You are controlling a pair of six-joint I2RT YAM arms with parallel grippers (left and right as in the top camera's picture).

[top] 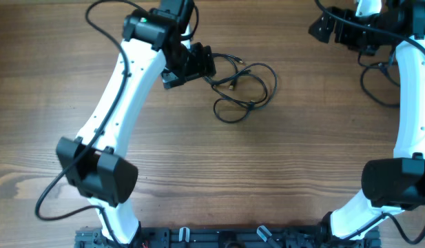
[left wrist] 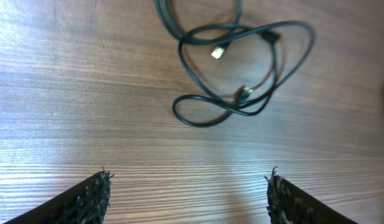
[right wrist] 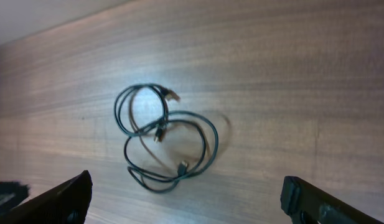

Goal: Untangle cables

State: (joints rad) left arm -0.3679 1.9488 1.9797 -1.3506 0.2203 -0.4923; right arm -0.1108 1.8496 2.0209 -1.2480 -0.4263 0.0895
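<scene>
cables [top: 234, 84] lie in a loose bunch on the wooden worktop [top: 198, 158] toward the middle of its far edge, left gripper [top: 209, 64] just beside them, right gripper [top: 322, 27] well apart near the far right corner. from the left wrist, the fingers [left wrist: 95, 196] stand wide apart and hold nothing, the cables [left wrist: 241, 99] on the wood ahead. from the right wrist, the fingers [right wrist: 73, 193] are also spread and empty, looped cables [right wrist: 160, 127] lying ahead.

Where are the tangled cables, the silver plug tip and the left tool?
cables [left wrist: 236, 106], left wrist view, where the strands cross.
silver plug tip [left wrist: 218, 52], left wrist view, on its bright end.
left tool [left wrist: 188, 180], left wrist view, midway between its open fingertips.
</scene>
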